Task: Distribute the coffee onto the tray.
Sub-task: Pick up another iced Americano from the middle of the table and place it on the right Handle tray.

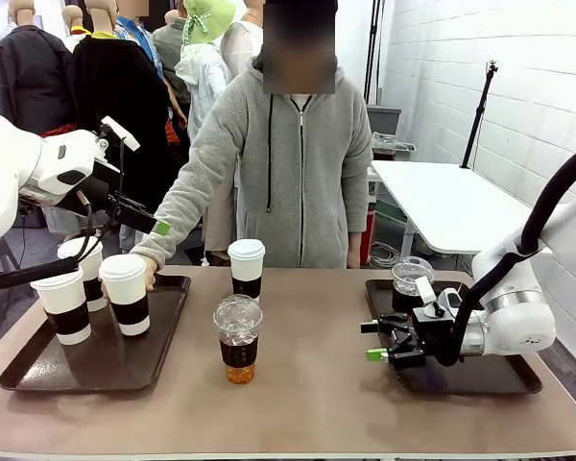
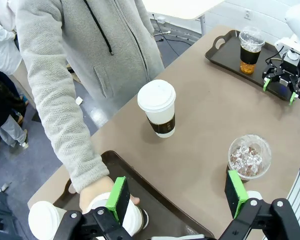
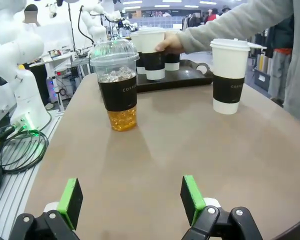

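Note:
Three white lidded coffee cups (image 1: 62, 305) stand on the dark left tray (image 1: 106, 360). A person's hand (image 1: 146, 273) holds one of them (image 1: 127, 293). Another white cup (image 1: 246, 269) and a clear dome-lidded cup (image 1: 238, 338) with amber liquid stand on the table between the trays. On the right tray (image 1: 490, 375) is a second clear cup (image 1: 410, 285). My left gripper (image 1: 154, 223) hangs open above the left tray, over the person's hand (image 2: 97, 190). My right gripper (image 1: 384, 341) is open and empty, low over the right tray's left end, pointing at the clear cup (image 3: 117, 85).
The person in a grey zip jacket (image 1: 288, 163) stands at the far side, one arm stretched to the left tray. A white table (image 1: 451, 202) is behind on the right. Bare tabletop (image 1: 317, 403) lies between the trays near the front edge.

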### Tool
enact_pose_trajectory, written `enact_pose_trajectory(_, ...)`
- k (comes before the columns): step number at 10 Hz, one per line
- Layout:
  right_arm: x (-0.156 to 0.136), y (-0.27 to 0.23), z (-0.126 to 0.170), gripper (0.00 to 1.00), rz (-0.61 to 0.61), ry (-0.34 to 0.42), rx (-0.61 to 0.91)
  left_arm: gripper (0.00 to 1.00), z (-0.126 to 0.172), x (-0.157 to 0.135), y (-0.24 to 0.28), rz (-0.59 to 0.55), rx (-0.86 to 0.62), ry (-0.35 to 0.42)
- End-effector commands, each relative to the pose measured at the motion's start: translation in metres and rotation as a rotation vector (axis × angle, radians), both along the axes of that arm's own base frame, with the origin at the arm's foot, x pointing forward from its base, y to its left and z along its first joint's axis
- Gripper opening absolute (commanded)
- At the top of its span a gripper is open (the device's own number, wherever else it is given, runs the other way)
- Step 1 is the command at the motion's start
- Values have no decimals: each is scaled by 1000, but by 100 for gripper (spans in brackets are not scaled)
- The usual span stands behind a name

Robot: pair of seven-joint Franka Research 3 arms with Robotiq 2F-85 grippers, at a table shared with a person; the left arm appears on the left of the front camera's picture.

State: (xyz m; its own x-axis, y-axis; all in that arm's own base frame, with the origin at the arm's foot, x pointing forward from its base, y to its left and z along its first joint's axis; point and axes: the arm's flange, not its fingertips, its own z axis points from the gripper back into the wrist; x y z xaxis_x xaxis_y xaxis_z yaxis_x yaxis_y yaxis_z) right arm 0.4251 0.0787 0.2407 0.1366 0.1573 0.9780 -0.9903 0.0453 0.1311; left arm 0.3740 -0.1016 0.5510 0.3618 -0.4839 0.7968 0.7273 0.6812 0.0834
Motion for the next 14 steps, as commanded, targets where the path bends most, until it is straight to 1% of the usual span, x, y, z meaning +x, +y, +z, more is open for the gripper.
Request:
enact_pose_trajectory(1,-1,1,-1,100,5,9,-4,100,0,1,1,5,0,2)
enact_pose_trajectory(5,0,0,-1,100,0,2,0,100,0,1,1,5,0,2)
enact_pose_trajectory(6,2,10,0,100,-10,8,-13,100,0,1,1,5,0,2)
enact_pose_trajectory(9,-4,39,3,100,-29,-13,4,100,0,1,1,5,0,2)
enact_pose_trajectory(14,-16,90,10,100,-2,-44,21,100,0,1,1,5,0,2)
